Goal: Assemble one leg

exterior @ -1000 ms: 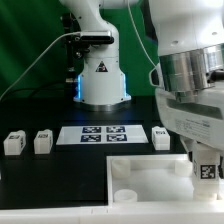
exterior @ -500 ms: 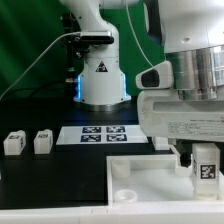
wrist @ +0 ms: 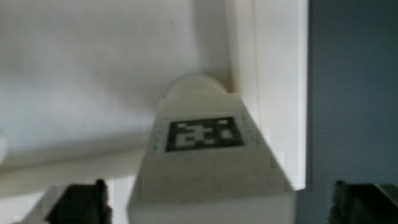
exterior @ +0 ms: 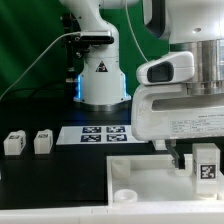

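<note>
Hovers low at the exterior view's right, with the gripper (wrist: pixel 222 205) over the white tray (exterior: pixel 140 163). Brackets the leg (exterior: pixel 206 160) between dark fingers (wrist: pixel 80 203), its tag toward the wrist camera and its far end at the tray's corner wall. Not clamped, merely flanking. Shows two look-alike legs (exterior: pixel 13 143) beside the marker board (exterior: pixel 100 133).

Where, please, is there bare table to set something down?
Bare table: between the two loose legs and the near edge, bordered by the tray on the exterior view's right. Crowded: the tray's right end in that view, where the gripper straddles the leg.
</note>
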Robot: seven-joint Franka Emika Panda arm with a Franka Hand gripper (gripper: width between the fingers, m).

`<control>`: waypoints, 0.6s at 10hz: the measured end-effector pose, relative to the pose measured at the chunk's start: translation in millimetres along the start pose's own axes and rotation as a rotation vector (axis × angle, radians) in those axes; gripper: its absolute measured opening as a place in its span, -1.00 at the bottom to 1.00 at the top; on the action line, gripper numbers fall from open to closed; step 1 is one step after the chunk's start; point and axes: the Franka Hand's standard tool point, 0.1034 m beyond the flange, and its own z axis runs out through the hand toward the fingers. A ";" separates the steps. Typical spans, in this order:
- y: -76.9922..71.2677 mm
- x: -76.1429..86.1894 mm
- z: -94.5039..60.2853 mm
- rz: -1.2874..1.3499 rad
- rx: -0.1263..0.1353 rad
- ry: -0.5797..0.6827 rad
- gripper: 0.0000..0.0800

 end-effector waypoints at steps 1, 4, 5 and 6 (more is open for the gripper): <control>-0.4 -0.2 0.1 0.029 0.003 -0.001 0.30; 0.9 -1.9 1.6 0.321 0.008 -0.008 -0.26; 2.1 -1.4 1.8 0.451 0.013 -0.012 -0.26; 4.4 -0.3 2.5 0.617 0.027 -0.024 -0.26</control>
